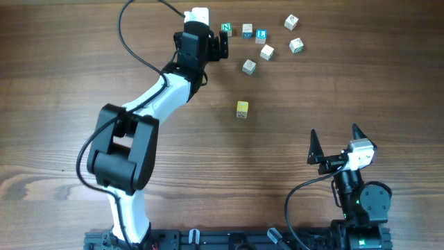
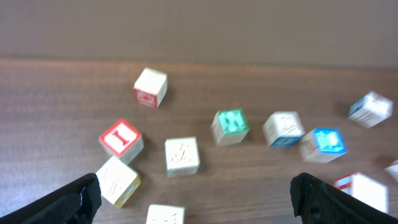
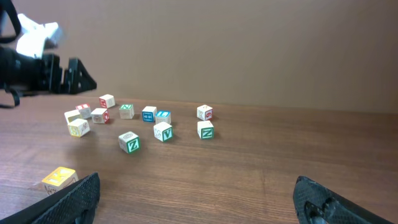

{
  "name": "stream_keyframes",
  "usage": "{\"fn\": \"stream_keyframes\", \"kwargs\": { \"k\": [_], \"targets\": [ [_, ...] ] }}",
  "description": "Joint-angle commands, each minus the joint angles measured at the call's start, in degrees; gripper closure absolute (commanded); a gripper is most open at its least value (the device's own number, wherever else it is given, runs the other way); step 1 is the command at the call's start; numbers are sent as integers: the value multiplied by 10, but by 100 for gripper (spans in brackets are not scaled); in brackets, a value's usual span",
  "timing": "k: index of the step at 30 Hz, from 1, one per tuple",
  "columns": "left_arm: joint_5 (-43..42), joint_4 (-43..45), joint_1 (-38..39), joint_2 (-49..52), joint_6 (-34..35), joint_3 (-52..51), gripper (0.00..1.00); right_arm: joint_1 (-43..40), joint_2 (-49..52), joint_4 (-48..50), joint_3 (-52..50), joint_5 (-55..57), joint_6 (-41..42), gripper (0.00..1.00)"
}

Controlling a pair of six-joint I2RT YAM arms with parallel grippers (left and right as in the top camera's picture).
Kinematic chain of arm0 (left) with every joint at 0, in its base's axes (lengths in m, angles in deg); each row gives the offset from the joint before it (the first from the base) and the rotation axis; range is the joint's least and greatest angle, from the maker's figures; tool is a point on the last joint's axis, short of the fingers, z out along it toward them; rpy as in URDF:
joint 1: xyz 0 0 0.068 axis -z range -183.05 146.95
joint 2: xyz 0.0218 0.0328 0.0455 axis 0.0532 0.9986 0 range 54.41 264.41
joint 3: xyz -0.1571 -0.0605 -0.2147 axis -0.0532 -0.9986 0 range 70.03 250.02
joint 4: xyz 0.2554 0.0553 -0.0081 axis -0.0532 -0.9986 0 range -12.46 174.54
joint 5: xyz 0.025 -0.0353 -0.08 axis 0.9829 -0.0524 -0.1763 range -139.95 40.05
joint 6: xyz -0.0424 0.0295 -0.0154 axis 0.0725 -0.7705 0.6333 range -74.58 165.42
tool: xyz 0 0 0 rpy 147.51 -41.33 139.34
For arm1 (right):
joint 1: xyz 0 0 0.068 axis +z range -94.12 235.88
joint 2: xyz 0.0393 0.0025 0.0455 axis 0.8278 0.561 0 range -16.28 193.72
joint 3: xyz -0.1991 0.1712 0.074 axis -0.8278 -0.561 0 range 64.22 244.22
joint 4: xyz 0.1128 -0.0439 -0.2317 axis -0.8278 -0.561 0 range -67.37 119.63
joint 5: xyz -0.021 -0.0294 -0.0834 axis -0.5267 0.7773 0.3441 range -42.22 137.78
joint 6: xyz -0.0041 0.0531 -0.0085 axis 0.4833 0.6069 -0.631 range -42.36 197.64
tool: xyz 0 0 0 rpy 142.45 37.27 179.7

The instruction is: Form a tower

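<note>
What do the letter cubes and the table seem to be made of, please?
The cubes look like pale matte wood, with coloured letters printed on the faces. The table shows brown wood grain with a slight sheen; solid wood or laminate, I cannot tell.

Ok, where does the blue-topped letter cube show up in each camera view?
Overhead: the blue-topped cube is near the top edge, just right of centre.
Left wrist: right of centre, lower half.
Right wrist: left of centre, about mid-height.
Shared landmark: the green-topped cube lies to its left in every view, with one pale cube between them.
</note>
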Motion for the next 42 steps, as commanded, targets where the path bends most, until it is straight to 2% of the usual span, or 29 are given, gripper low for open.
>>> {"fn": "stream_keyframes", "kwargs": {
  "k": [1, 4, 11, 14, 16, 18, 21, 24, 30, 34, 36, 40, 42],
  "targets": [
    [-7, 0, -12, 39, -11, 6, 0, -2, -2, 3, -1, 5, -6, 0],
    [-7, -2, -13, 66, -11, 6, 2, -2, -2, 3, -1, 5, -6, 0],
    [-7, -3, -13, 118, -7, 6, 13, -2, -2, 3, -1, 5, -6, 0],
    [-7, -3, -13, 123, -7, 6, 30, -2, -2, 3, -1, 5, -6, 0],
    [-7, 0, -13, 120, -7, 6, 35, -2, -2, 3, -1, 5, -6, 0],
    [-7, -2, -13, 115, -7, 6, 53, -2, -2, 3, -1, 5, -6, 0],
    [-7, -3, -13, 82, -7, 6, 67, -2, -2, 3, -1, 5, -6, 0],
    [-4, -20, -13, 32, -7, 6, 77, -2, -2, 3, -1, 5, -6, 0],
    [-5, -123, -1, -112, -7, 6, 80, -2, -2, 3, -1, 5, -6, 0],
    [-5, -203, 38, -204, -7, 6, 80, -2, -2, 3, -1, 5, -6, 0],
    [-5, -272, 75, -252, -7, 6, 80, -2, -2, 3, -1, 5, -6, 0],
    [-7, -388, 143, -263, -6, 5, 79, -2, -2, 3, -1, 5, -6, 0],
    [-7, -433, 169, -259, 23, 3, 80, -2, -2, 3, -1, 5, -6, 0]
  ]
}}
